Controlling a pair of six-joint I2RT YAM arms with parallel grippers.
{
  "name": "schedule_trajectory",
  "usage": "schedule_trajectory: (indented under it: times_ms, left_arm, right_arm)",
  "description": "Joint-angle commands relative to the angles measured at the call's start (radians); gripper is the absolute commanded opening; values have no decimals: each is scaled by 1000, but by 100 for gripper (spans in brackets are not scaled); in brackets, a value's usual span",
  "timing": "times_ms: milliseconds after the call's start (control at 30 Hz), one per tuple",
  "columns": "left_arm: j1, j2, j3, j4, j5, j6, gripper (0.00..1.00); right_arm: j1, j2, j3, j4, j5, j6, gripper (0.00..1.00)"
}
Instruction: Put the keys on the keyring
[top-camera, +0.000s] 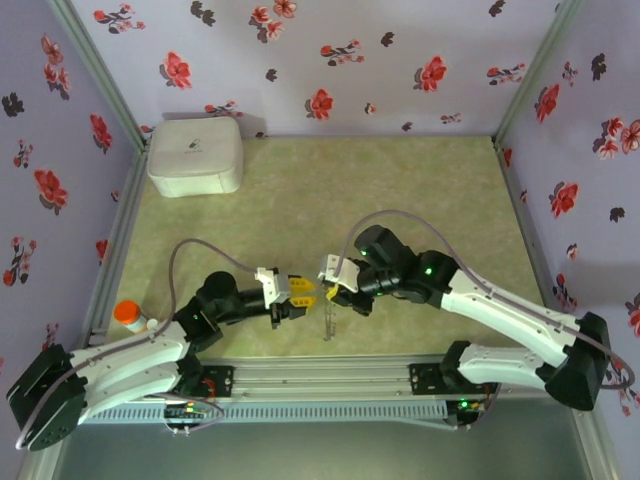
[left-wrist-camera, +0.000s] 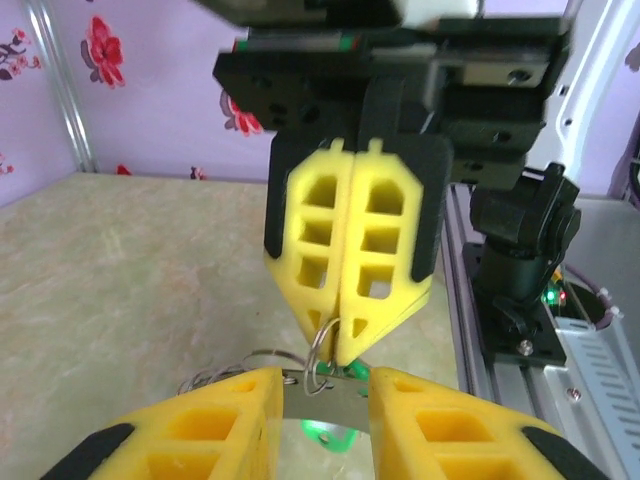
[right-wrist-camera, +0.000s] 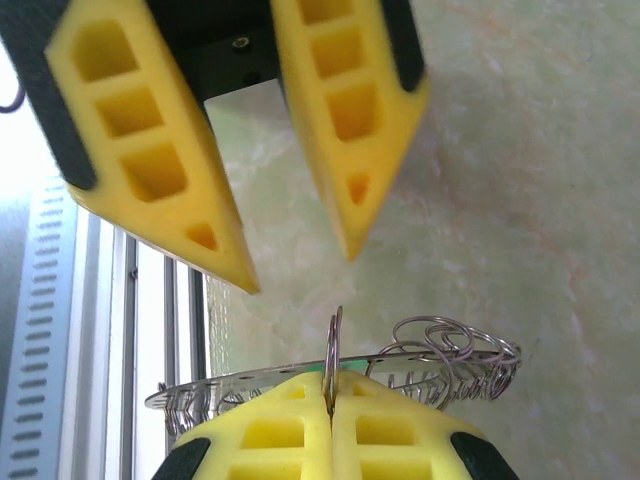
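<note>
Both grippers meet at the table's near middle. My right gripper (top-camera: 328, 290) (right-wrist-camera: 330, 385) is shut on a small wire loop (right-wrist-camera: 333, 340) hooked on the keyring (right-wrist-camera: 230, 380), a thin flat grey ring edged with many such loops. The keyring (top-camera: 328, 318) hangs edge-on below the tips. In the left wrist view the right gripper (left-wrist-camera: 340, 345) points down at the keyring (left-wrist-camera: 335, 405). My left gripper (top-camera: 303, 292) (left-wrist-camera: 327, 385) is open, its fingers on either side of the flat ring. From the right wrist the left gripper (right-wrist-camera: 297, 265) stands apart above the ring. The keys (left-wrist-camera: 330, 437), a bright-green piece, show under the ring.
A white rounded box (top-camera: 195, 155) sits at the back left corner. An orange-capped bottle (top-camera: 128, 314) stands by the left arm. The aluminium rail (top-camera: 320, 375) runs along the near edge, just in front of the grippers. Flowered walls close off three sides.
</note>
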Motion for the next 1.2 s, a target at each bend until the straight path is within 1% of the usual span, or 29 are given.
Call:
schedule_trajectory:
  times_ms: [0, 233, 300, 433, 633, 700, 733, 767, 800, 833, 867, 1000, 1167]
  left_arm:
    - [-3, 1, 30, -85, -8, 40, 30]
    - [-3, 57, 74, -60, 40, 22, 30]
    - [-3, 64, 77, -57, 45, 24, 28]
    - [-3, 66, 76, -46, 46, 24, 19]
    - [-3, 65, 72, -49, 46, 25, 0]
    - [-3, 63, 67, -43, 46, 25, 0]
    - [-3, 59, 63, -35, 44, 25, 0]
    - [-3, 54, 56, -20, 43, 25, 0]
    - [-3, 51, 48, -1, 38, 23, 0]
    - [-3, 46, 43, 30, 33, 17, 0]
    - [-3, 45, 20, 67, 24, 9, 0]
    - [-2, 52, -24, 211, 9, -35, 0]
    - [-3, 62, -34, 284, 10, -58, 0]
  right_arm:
    - [35, 37, 84, -120, 101, -83, 0]
    - [88, 119, 179, -181, 146, -118, 0]
    - [99, 136, 199, -191, 154, -121, 0]
    - [112, 151, 212, -193, 154, -123, 0]
    - [114, 127, 191, -148, 121, -99, 0]
    - [113, 108, 175, -124, 112, -87, 0]
    - [112, 91, 160, -105, 114, -76, 1]
    - [110, 72, 141, -81, 122, -64, 13]
    - [103, 52, 117, -60, 123, -55, 20]
    - [89, 26, 88, -35, 110, -41, 24]
    - [69, 0, 59, -10, 89, -24, 25]
    - [-8, -74, -30, 64, -5, 40, 27]
    - [-26, -97, -71, 99, -33, 71, 26]
